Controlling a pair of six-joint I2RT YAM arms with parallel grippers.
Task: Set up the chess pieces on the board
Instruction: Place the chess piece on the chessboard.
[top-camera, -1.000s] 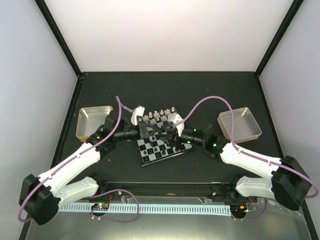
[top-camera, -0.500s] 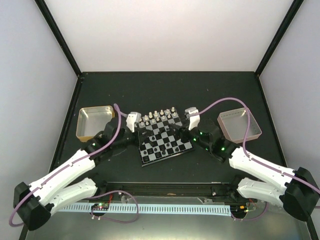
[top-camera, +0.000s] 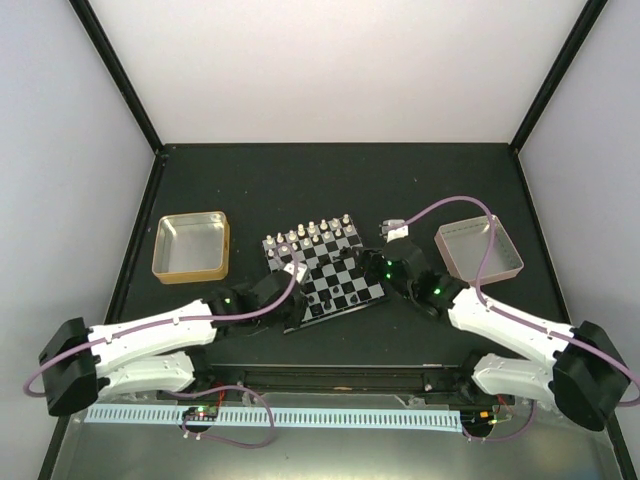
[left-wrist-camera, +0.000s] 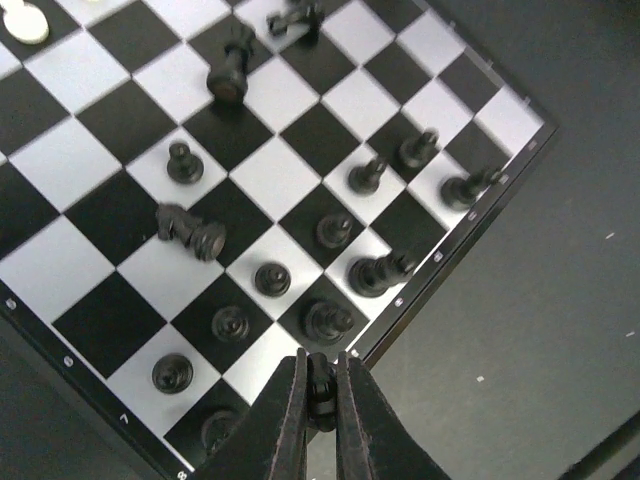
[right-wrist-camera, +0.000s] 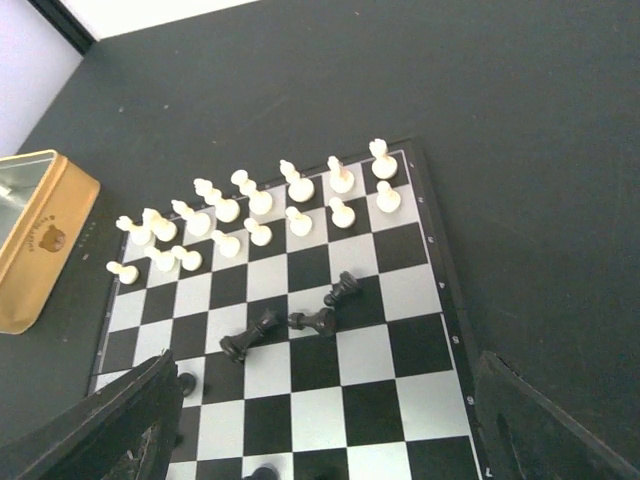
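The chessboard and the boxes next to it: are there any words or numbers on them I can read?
"7": on the near rim of the board, in the left wrist view.
Other marks along that rim: too small and blurred to read.
Small dark emblem and lettering on the side of the gold tin: too blurred to read.

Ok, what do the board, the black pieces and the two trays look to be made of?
Board: smooth, flat printed checks, likely plastic or laminated card; can't tell which.
Black pieces: glossy with small highlights, probably moulded plastic.
Left tray: a metal tin, dull silver inside, gold-painted outside.
Right tray: probably metal too, with a pale, dull floor; less sure.
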